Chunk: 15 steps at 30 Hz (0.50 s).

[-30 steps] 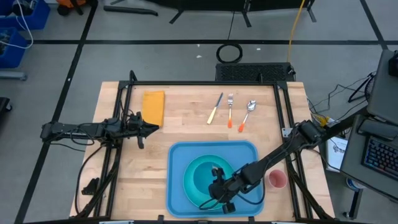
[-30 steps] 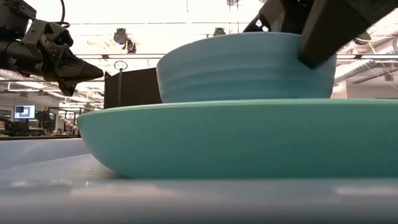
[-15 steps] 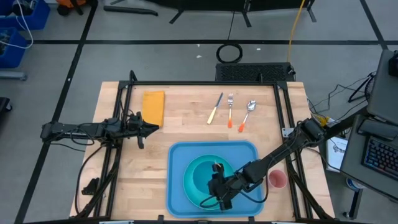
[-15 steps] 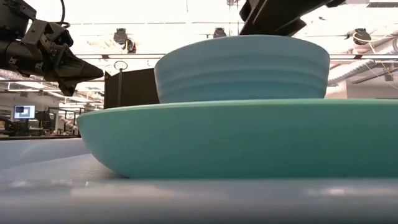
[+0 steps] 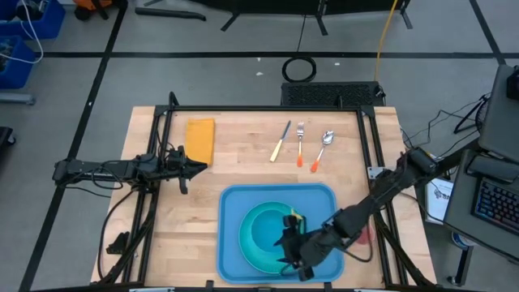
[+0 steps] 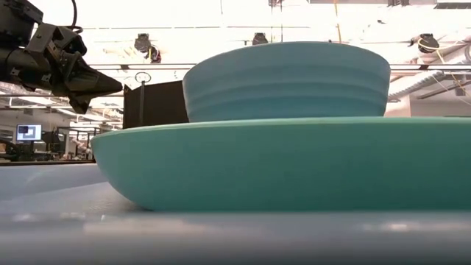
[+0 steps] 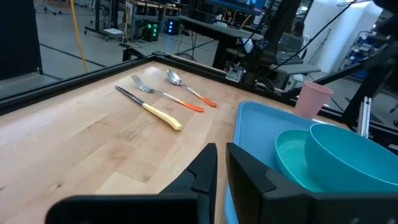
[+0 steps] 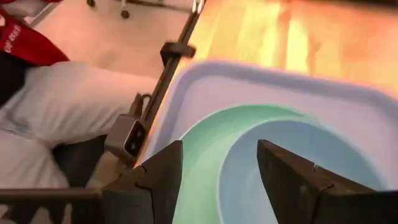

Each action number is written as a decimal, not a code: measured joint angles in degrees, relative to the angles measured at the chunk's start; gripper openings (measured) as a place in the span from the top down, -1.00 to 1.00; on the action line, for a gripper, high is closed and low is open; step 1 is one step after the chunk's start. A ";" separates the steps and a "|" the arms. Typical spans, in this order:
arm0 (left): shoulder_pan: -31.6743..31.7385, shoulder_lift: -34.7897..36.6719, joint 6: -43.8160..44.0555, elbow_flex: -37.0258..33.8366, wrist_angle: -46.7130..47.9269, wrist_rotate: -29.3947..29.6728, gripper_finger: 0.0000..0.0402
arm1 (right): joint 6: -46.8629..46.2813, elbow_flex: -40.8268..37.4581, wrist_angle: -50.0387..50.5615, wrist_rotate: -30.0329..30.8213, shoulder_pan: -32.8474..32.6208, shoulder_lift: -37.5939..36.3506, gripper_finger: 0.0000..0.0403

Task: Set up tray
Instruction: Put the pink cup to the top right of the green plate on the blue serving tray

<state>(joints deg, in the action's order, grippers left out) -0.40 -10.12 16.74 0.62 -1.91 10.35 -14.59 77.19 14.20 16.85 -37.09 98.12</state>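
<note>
Over the tray [image 5: 235, 203], right claw [image 5: 290, 247] hangs spread, empty

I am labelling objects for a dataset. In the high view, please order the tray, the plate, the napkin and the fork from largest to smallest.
1. tray
2. plate
3. napkin
4. fork

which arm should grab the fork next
Left, probably. The left gripper hovers over bare table, nearer the fork lying between the knife and spoon. The right gripper, open, sits low over the bowl on the tray.
</note>
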 joint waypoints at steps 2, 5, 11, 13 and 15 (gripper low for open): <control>0.00 -0.01 0.02 -0.01 0.01 0.01 0.81 | 1.61 0.00 0.95 5.33 -1.16 -1.03 0.01; 0.00 0.01 0.02 0.00 0.01 0.00 0.81 | 3.21 0.00 1.86 15.94 -3.21 -2.26 0.01; 0.00 -0.01 0.02 0.00 0.00 0.00 0.81 | 2.09 -0.02 5.60 38.84 -7.08 -2.19 0.01; 0.00 0.01 0.02 0.00 0.02 0.00 0.81 | 0.00 -0.02 6.82 42.22 -7.35 -2.31 0.01; 0.00 0.01 0.02 0.00 0.02 0.02 0.81 | -4.19 -0.02 8.70 46.22 -7.31 -2.22 0.02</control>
<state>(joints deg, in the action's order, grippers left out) -0.40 -10.11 16.75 0.62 -1.89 10.37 -18.78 77.17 22.89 63.08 -44.40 95.89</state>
